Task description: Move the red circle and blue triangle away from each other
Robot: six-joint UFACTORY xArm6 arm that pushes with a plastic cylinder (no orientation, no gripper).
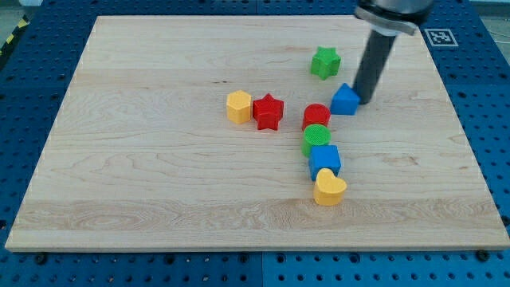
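Note:
The red circle (316,115) sits right of the board's middle. The blue triangle (345,100) lies just to its upper right, with a small gap between them. My tip (366,101) is at the blue triangle's right side, touching or nearly touching it. The dark rod rises from there toward the view's top.
A green circle (316,137) touches the red circle from below, then a blue cube (325,159) and a yellow heart (328,188) follow in a column. A red star (268,111) and a yellow hexagon (238,106) lie to the left. A green star (325,62) lies above. The wooden board (159,183) sits on a blue pegboard.

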